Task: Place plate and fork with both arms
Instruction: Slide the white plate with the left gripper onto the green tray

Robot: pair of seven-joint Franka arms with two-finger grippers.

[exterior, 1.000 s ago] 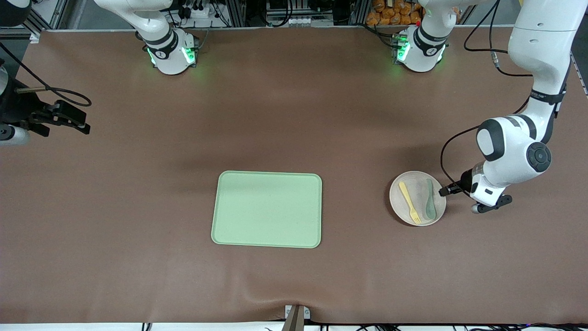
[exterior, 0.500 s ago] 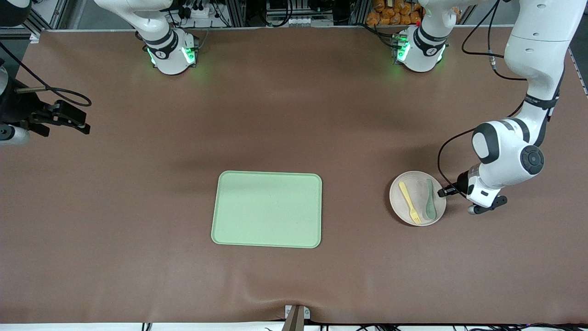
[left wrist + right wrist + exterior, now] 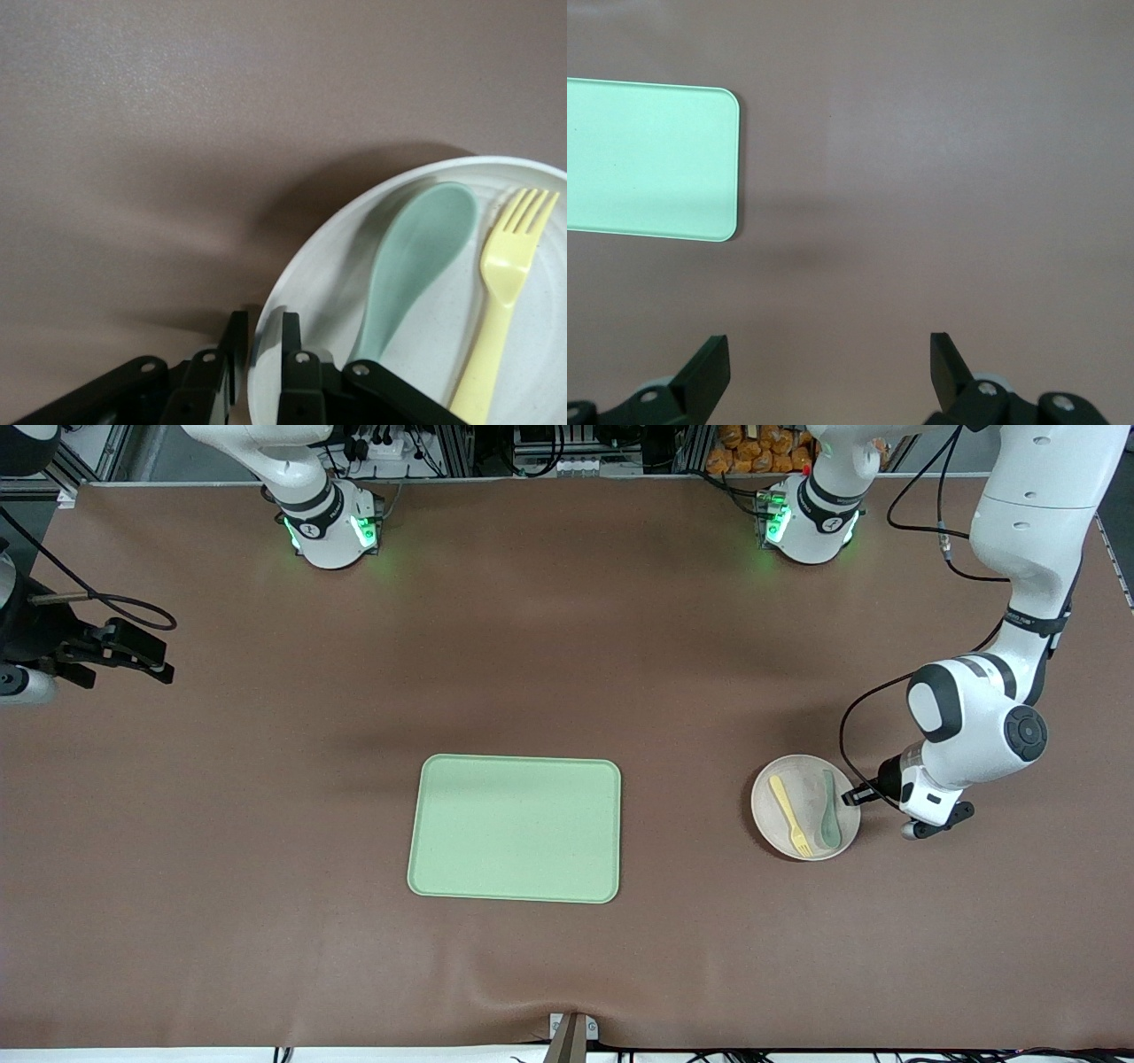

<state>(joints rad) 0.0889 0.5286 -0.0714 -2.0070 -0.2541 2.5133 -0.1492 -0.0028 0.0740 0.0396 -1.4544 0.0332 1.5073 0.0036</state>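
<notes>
The pale speckled plate (image 3: 802,778) lies on the brown table toward the left arm's end. The pale-yellow fork (image 3: 788,803) and a grey-green spoon (image 3: 829,810) lie side by side on it. My left gripper (image 3: 859,795) is low at the plate's edge. In the left wrist view it (image 3: 260,341) stands with one finger inside the plate (image 3: 328,274) and one outside, still closing on the rim, close to the spoon (image 3: 416,257) and the fork (image 3: 505,283). My right gripper (image 3: 142,660) waits open and empty (image 3: 828,363) over bare table at the right arm's end.
The rectangular light-green tray (image 3: 516,828) lies mid-table, between the two grippers, with nothing on it; its corner shows in the right wrist view (image 3: 647,159). Both arm bases glow green along the table edge farthest from the front camera.
The left arm has shifted toward the plate, bringing its gripper onto the plate's rim. The plate, fork, spoon, tray and right arm have not moved.
</notes>
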